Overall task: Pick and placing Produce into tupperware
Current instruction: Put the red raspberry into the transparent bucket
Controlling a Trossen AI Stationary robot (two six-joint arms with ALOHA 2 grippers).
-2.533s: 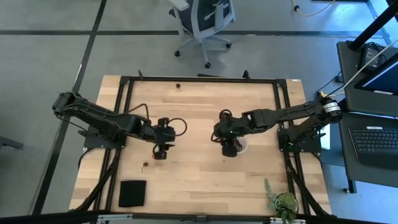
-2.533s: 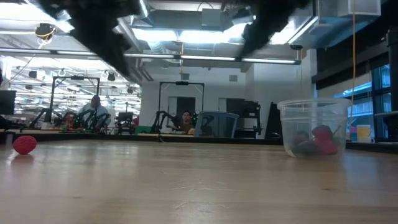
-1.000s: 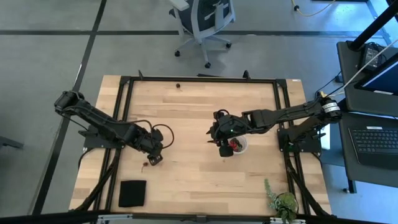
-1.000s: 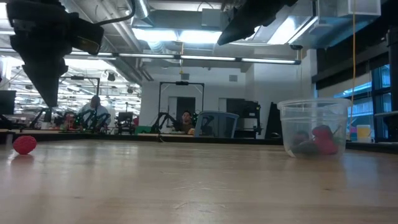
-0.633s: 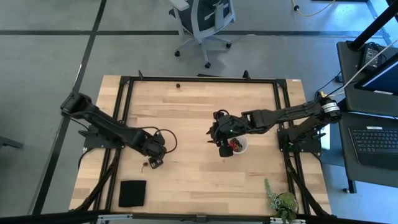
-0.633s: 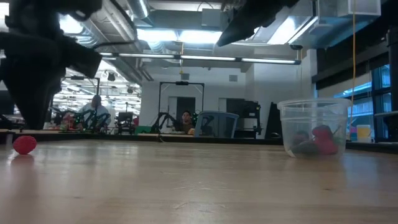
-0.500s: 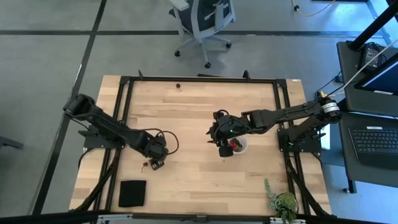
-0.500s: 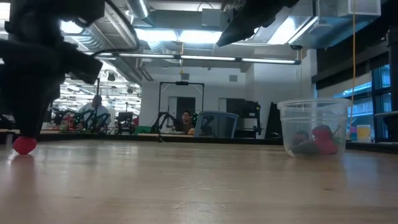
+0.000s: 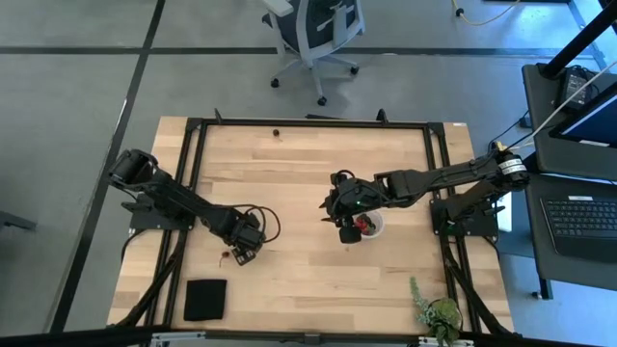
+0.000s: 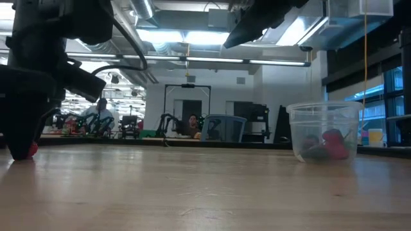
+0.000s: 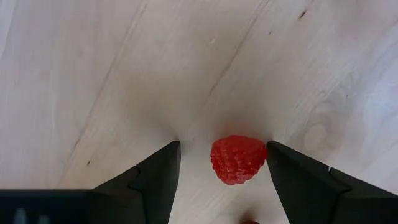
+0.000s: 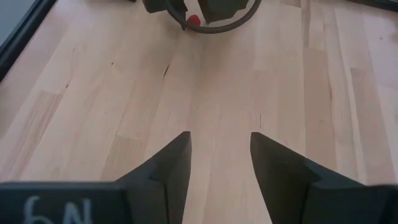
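1. We see the left tool (image 11: 221, 163) low over the pale wooden desk (image 9: 308, 173) at its left near part, fingers spread apart.
2. A small bright red bumpy raspberry (image 11: 237, 159) lies on the desk between those two dark fingers (image 11: 152, 180); it sits closer to one finger than the other, and we cannot tell whether it touches that finger.
3. In the low view the same berry shows as a red spot at the far left, partly hidden behind the left arm.
4. The small round translucent plastic tub (image 10: 323, 131) stands on the desk right of centre, upright, with a red fruit (image 10: 333, 142) and a darker one inside it.
5. The right tool (image 12: 219, 163) hangs above the desk just beside the tub's left side; its fingers stand apart with nothing between them.
6. A flat black square pad (image 9: 205, 300) lies near the desk's near left corner, and a leafy green plant (image 9: 436, 310) at its near right corner.
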